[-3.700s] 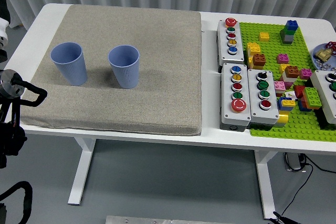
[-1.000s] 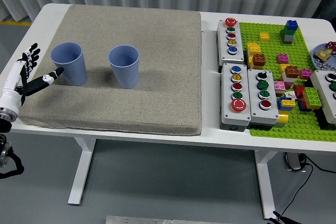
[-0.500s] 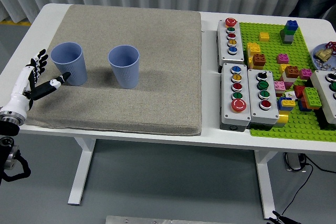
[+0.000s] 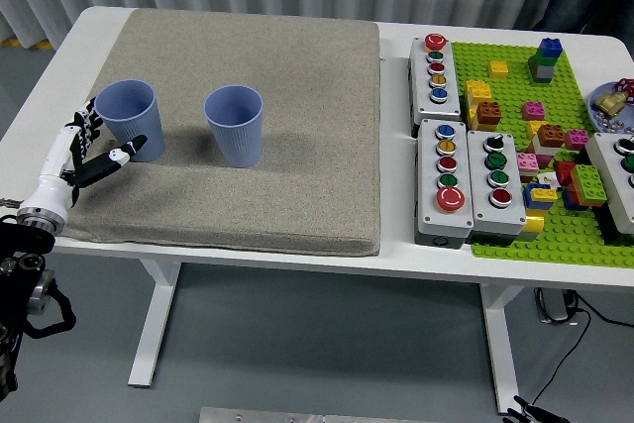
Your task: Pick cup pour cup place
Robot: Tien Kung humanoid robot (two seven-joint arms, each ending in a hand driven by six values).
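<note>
Head view looks down on a white tabletop (image 4: 396, 263) with a large grey mat (image 4: 248, 146) covering most of its left half. Two blue ribbed cups stand upright on the mat toward the left edge of the tabletop: the left cup (image 4: 129, 119) sits nearest that edge, and the right cup (image 4: 234, 125) stands beside it, apart from it, closer to the middle of the mat. The left robot hand (image 4: 87, 151) reaches in from the left edge, its white and black fingers (image 4: 87, 118) spread and holding nothing; the thumb points toward the base of the left cup and the fingertips lie just beside the cup's left wall, though whether they touch it cannot be told. Of the right robot hand only the black fingertips show, at the bottom edge toward the right. On the right half of the tabletop lie three grey button boxes (image 4: 464, 185) with coloured push buttons, and beyond them, along the right edge, a green building-brick baseplate (image 4: 515, 96) carrying scattered coloured bricks (image 4: 544, 58) and a fourth such box, partly in view. A small dish (image 4: 614, 106) with small items sits at the far right edge.
</note>
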